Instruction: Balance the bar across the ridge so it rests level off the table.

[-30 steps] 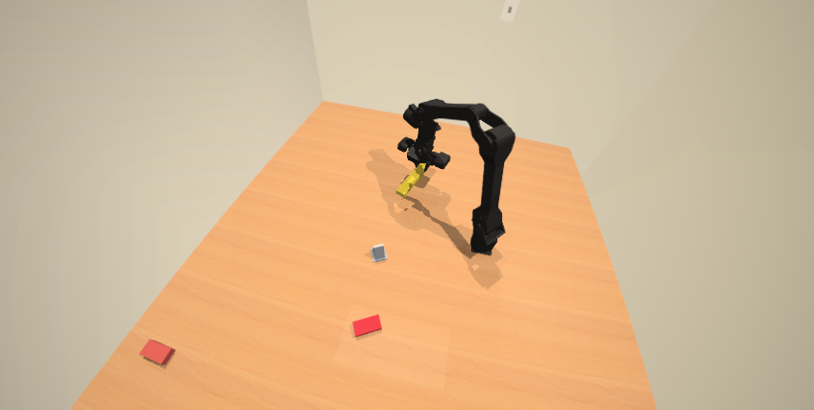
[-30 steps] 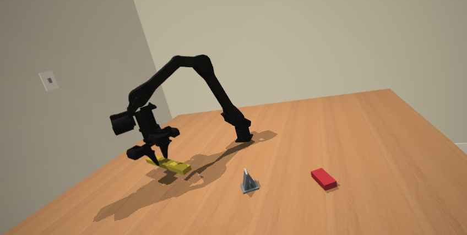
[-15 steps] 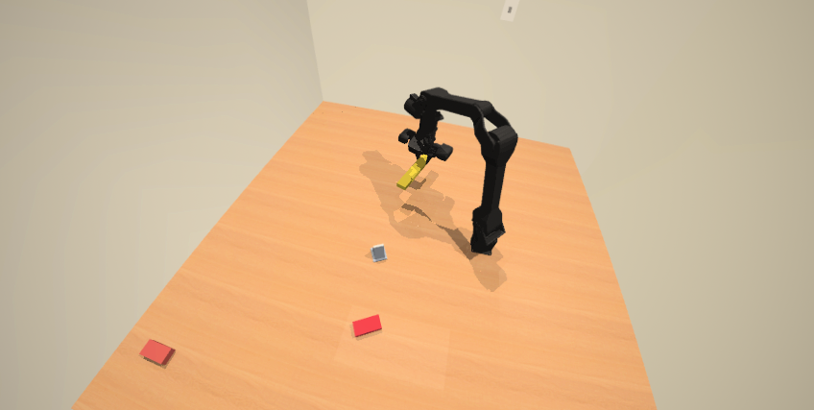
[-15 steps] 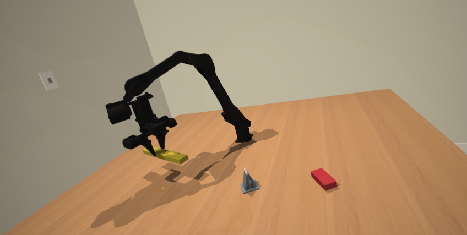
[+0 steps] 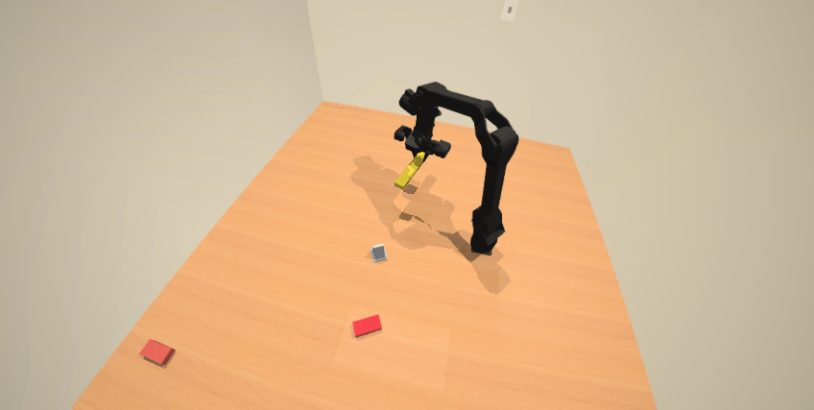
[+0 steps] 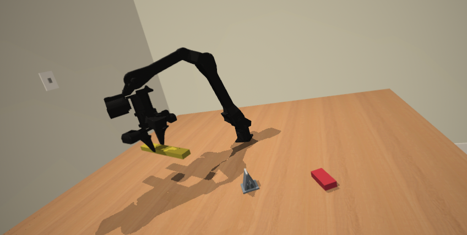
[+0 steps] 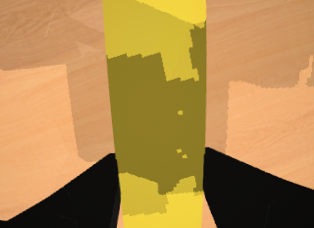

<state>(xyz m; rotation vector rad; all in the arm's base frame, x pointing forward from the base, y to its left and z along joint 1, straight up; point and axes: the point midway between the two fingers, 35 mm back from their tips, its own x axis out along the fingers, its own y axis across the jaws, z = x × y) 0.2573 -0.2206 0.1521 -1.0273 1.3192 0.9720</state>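
Gripper: black parallel-jaw gripper (image 6: 156,143) clamped on the flat yellow bar (image 6: 166,151), airborne.
Done: pickup.
Left: carry to the grey wedge-shaped ridge (image 6: 248,180), well apart; balance; release.

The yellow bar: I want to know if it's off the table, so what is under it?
Under the yellow bar, held in the end effector, is only bare table with its shadow offset. The underside itself is hidden.
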